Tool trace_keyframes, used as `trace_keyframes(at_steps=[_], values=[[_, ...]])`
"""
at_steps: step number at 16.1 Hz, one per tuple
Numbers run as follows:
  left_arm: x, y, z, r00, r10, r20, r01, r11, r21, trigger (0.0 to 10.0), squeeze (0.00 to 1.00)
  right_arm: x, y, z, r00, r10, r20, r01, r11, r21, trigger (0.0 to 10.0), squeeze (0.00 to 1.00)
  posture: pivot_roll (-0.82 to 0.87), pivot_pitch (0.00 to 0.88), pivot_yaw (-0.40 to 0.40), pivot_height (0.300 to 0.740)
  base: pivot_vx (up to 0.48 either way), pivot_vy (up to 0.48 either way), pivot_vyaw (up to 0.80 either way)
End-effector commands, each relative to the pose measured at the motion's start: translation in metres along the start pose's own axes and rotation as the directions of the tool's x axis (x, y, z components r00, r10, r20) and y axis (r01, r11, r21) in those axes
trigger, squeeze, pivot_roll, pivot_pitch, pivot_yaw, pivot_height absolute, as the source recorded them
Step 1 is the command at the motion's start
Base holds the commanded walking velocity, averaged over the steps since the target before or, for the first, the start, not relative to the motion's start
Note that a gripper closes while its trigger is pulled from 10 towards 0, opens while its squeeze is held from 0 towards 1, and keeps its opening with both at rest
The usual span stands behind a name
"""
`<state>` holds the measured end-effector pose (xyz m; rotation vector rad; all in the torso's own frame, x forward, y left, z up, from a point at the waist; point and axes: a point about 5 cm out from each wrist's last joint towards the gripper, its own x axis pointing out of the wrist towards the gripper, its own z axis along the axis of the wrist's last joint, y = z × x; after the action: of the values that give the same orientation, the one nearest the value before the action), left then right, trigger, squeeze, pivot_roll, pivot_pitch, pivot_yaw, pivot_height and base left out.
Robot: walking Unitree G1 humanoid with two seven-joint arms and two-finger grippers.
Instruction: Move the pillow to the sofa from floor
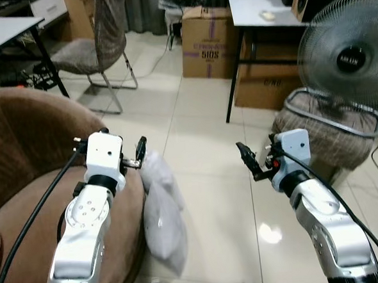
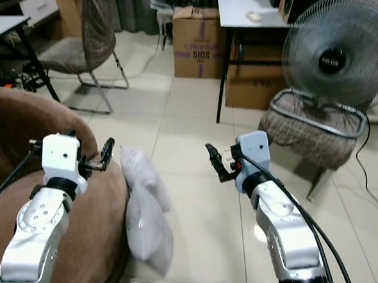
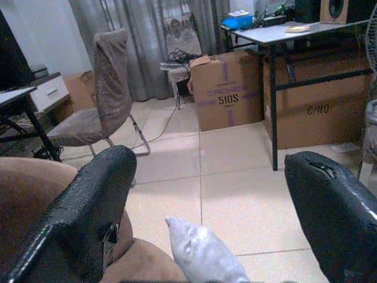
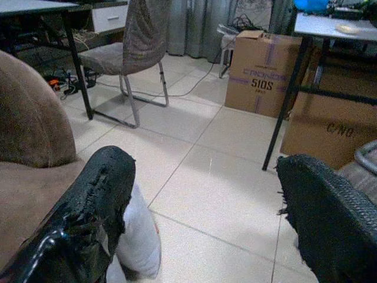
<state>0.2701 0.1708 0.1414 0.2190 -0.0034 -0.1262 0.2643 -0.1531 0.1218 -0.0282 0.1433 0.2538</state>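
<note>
Your pillow on the floor leaning against the brown sofa, left gripper above it, right gripper nearby, both jaws wide, holding nothing.

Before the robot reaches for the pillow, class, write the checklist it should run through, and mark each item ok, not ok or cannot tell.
1. Pale grey soft pillow in view, on the tiled floor against the brown fabric sofa: ok.
2. Left gripper open, above the pillow: ok.
3. Right gripper open, off to the pillow's right: ok.
4. Pillow already held: not ok, neither gripper touches it.
5. Floor between the right gripper and the pillow bare: ok.
6. Free room on the sofa seat: cannot tell, the left arm covers part of it.
</note>
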Motion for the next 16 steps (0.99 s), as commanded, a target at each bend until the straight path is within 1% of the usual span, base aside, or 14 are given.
trace_keyframes(at_steps=[1,5,9,10,11,12,13,15,16], values=[[0.001,-0.001,-0.002,1.0,-0.01,-0.018,0.01,1.0,-0.005,10.0,0.0,-0.003,-0.002,0.003,1.0,-0.012,0.001,0.012,1.0,0.002,10.0,0.0,0.05,0.0,0.013,0.64,0.0,0.0,0.0],[0.001,-0.001,-0.003,1.0,-0.009,-0.021,0.009,1.0,-0.004,10.0,0.0,-0.002,-0.001,0.004,1.0,-0.014,0.001,0.014,1.0,-0.003,10.0,0.0,0.05,0.0,0.009,0.606,0.0,0.0,0.0],[0.005,-0.002,-0.003,0.999,-0.036,-0.02,0.035,0.999,-0.013,10.0,0.0,-0.002,-0.003,0.004,0.999,-0.037,0.007,0.037,0.999,-0.004,10.0,0.0,0.04,0.0,0.03,0.606,0.0,0.0,0.0],[0.008,-0.006,-0.003,0.998,-0.063,-0.028,0.062,0.997,-0.044,10.0,0.0,-0.002,-0.005,0.005,0.999,-0.045,0.01,0.045,0.999,-0.003,10.0,0.0,0.04,0.0,0.032,0.606,0.0,0.0,0.0],[0.008,-0.007,-0.003,0.997,-0.071,-0.033,0.069,0.996,-0.064,10.0,0.15,-0.002,-0.006,0.005,0.999,-0.045,0.008,0.045,0.999,-0.006,10.0,0.0,0.04,0.0,0.032,0.606,0.0,0.0,0.0],[0.007,-0.009,-0.003,0.995,-0.096,-0.04,0.091,0.989,-0.113,10.0,1.0,-0.001,-0.007,0.003,0.999,-0.043,-0.001,0.043,0.999,-0.01,10.0,0.0,0.05,0.0,0.028,0.606,0.0,0.0,0.0],[0.006,-0.01,-0.003,0.994,-0.103,-0.039,0.098,0.988,-0.123,10.0,1.0,-0.001,-0.007,0.002,0.999,-0.042,-0.005,0.042,0.999,-0.01,10.0,0.0,0.05,0.0,0.021,0.606,0.0,0.0,0.0],[0.004,-0.006,-0.007,0.997,-0.066,-0.049,0.062,0.995,-0.072,10.0,1.0,0.0,-0.003,-0.004,0.999,-0.017,-0.027,0.016,1.0,-0.012,10.0,0.0,0.07,0.0,0.004,0.606,0.0,0.0,0.0],[0.001,-0.002,-0.01,0.997,-0.037,-0.063,0.033,0.998,-0.058,10.0,1.0,0.001,0.0,-0.006,0.999,-0.004,-0.034,0.003,1.0,-0.016,10.0,0.0,0.08,0.0,0.001,0.606,0.0,0.0,0.0]])
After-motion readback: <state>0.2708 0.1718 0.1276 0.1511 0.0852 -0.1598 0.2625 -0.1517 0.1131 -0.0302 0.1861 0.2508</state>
